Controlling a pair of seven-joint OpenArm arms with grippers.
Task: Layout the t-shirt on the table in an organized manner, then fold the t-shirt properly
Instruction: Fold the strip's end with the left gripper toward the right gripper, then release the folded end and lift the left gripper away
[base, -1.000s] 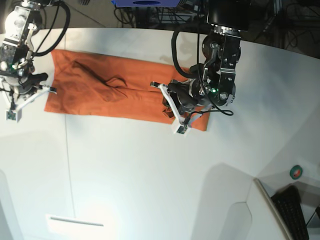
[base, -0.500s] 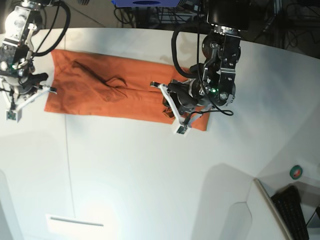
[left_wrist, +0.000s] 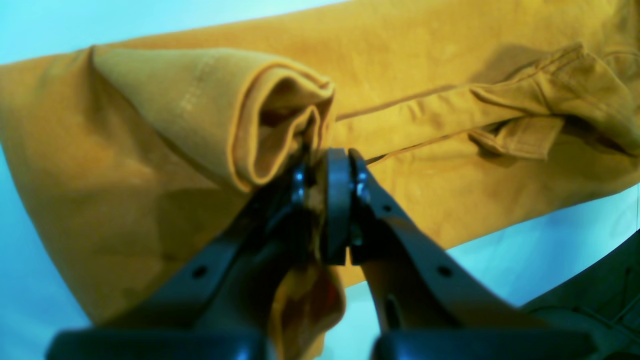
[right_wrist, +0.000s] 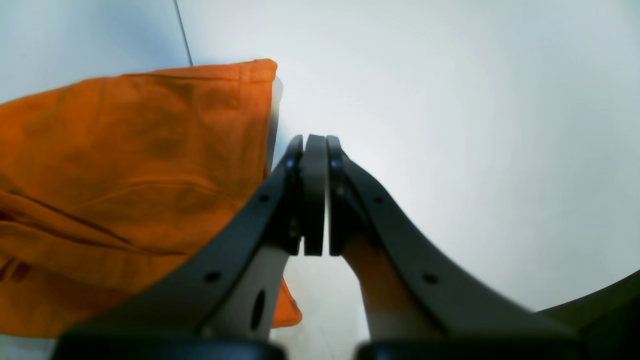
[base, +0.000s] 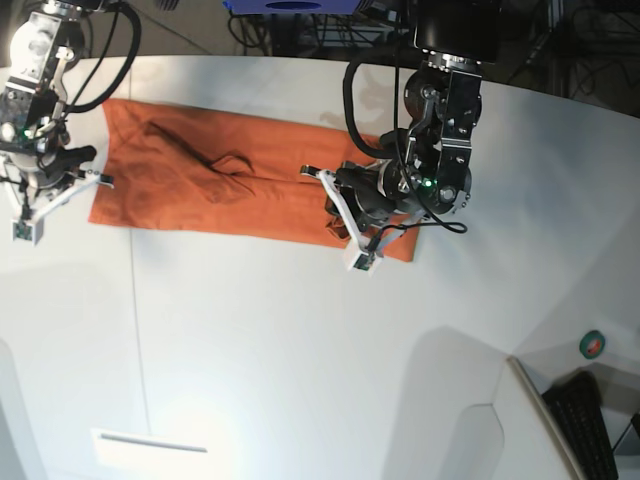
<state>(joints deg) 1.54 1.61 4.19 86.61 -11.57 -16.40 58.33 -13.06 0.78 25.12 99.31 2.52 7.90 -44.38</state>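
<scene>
The orange t-shirt (base: 220, 180) lies folded into a long band across the far side of the white table (base: 300, 350). My left gripper (base: 350, 215) sits at the band's right end, shut on a pinch of fabric. In the left wrist view the gripper (left_wrist: 326, 195) holds a rolled fold of the t-shirt (left_wrist: 425, 100) raised just above its tips. My right gripper (base: 60, 195) is at the band's left end. In the right wrist view it (right_wrist: 314, 150) is shut on nothing, over bare table (right_wrist: 450, 125) beside the t-shirt's hemmed edge (right_wrist: 125, 150).
A thin dark seam line (base: 135, 320) runs down the table on the left. A white strip (base: 150, 440) lies near the front left. A small green and red round object (base: 593, 345) and a black keyboard (base: 585, 420) sit at the lower right. Cables hang beyond the far edge.
</scene>
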